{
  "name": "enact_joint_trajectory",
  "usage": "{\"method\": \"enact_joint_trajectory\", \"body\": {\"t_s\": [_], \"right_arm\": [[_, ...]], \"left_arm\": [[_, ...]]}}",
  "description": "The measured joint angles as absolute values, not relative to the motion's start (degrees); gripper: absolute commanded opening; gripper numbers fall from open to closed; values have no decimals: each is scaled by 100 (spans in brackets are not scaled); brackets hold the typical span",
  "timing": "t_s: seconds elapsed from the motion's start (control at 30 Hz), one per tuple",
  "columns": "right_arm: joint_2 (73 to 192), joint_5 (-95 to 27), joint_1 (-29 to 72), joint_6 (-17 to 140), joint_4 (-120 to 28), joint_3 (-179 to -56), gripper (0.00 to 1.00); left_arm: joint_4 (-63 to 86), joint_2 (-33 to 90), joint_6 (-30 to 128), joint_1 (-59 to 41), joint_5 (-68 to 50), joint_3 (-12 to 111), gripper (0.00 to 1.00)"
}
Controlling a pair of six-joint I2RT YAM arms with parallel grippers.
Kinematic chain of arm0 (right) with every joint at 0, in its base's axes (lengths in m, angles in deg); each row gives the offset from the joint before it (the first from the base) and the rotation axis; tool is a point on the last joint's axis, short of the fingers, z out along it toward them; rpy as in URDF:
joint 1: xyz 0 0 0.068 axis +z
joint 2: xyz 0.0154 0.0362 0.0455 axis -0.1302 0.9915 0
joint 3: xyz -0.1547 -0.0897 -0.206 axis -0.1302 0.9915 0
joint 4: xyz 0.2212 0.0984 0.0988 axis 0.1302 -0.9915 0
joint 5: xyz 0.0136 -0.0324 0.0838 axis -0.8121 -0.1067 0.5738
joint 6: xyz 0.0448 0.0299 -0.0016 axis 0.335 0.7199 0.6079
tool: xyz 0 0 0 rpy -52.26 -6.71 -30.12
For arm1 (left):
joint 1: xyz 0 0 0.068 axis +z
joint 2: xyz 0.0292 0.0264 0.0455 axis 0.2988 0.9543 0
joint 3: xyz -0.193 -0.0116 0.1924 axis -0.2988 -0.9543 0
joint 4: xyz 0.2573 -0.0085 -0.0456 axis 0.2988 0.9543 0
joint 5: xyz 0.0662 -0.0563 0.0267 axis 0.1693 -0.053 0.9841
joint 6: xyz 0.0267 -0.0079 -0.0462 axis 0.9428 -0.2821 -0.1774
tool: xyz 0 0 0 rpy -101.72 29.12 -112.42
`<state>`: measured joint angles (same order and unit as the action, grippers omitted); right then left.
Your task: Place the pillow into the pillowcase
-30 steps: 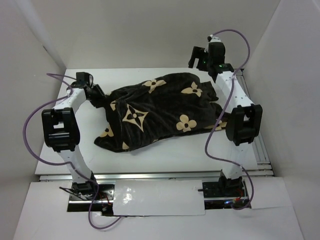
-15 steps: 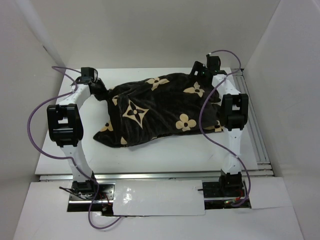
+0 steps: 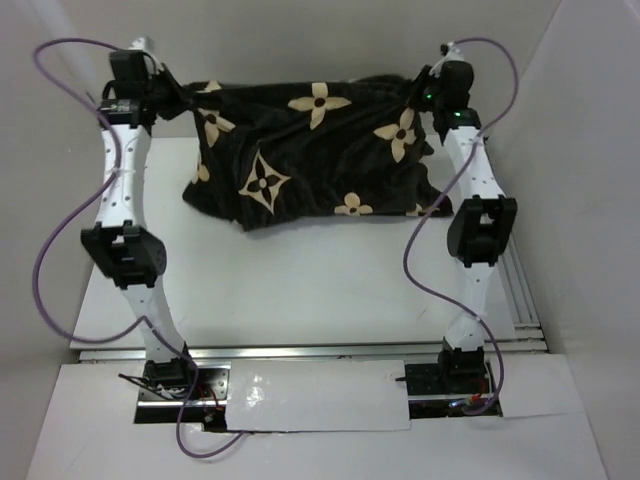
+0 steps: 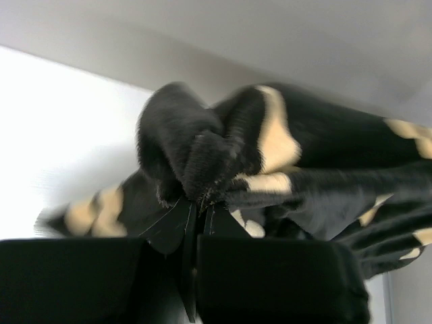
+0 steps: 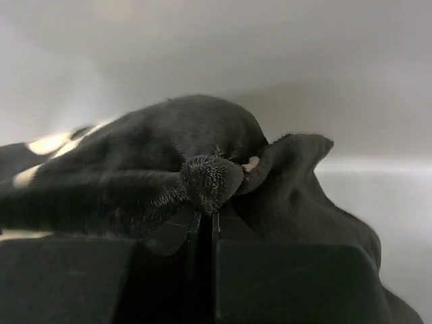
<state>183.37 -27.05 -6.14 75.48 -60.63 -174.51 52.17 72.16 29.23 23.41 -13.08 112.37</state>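
Both arms had risen; dark brown-black plush flower-printed pillowcase (image 3: 310, 150) hung between left end effector (image 3: 172, 97) and right end effector (image 3: 425, 95), each clenched on a top corner, long axis crosswise; pillow unseen

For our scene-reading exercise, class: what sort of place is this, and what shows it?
Probably a robot test cell: plain white walls box in a white table, and the left gripper and right gripper of two bolted arms hold the pillowcase.
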Motion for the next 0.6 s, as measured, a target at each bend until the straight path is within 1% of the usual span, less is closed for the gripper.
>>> {"method": "enact_joint_trajectory", "body": {"t_s": [0.03,0.1,0.17,0.23,0.3,0.33,0.37,0.4,0.43,0.47,0.5,0.53,0.6], "right_arm": [[17994,-2668,-693,7542,-5897,-17278,0],[17028,-2467,-880,7533,-5447,-16625,0],[15898,-2148,-1058,7478,-4841,-15750,0],[14765,-1883,-1250,7428,-4166,-14623,4],[13692,-1577,-1484,7404,-3429,-13200,22],[13203,-1398,-1593,7356,-3143,-12472,38],[12755,-1271,-1685,7321,-2959,-11820,73],[12492,-1226,-1770,7349,-2821,-11287,86],[12250,-1241,-1858,7286,-2640,-10677,100],[12070,-1313,-1938,7297,-2721,-10135,100],[11957,-1497,-1997,7386,-2907,-9602,100],[11922,-1724,-2030,7507,-3195,-9182,100],[11806,-2231,-2065,7808,-3851,-8371,100]], "left_arm": [[5184,6976,2925,2420,-1317,11209,0],[5011,6204,2927,2601,-1356,10671,0],[4629,5190,2969,2638,-1386,9557,0],[4176,4178,3023,2603,-1378,8311,0],[3741,3210,2966,2573,-1406,6934,0],[3553,2764,2883,2562,-1395,6282,0],[3394,2412,2785,2562,-1369,5631,2],[3265,2145,2685,2584,-1284,5017,11],[3228,1894,2538,2627,-1177,4427,25],[3204,1675,2416,2673,-1072,3883,50],[3237,1573,2164,2719,-886,3386,100],[3398,1509,2033,2767,-774,2812,100],[4019,1483,1583,2828,-517,2191,100]]}}
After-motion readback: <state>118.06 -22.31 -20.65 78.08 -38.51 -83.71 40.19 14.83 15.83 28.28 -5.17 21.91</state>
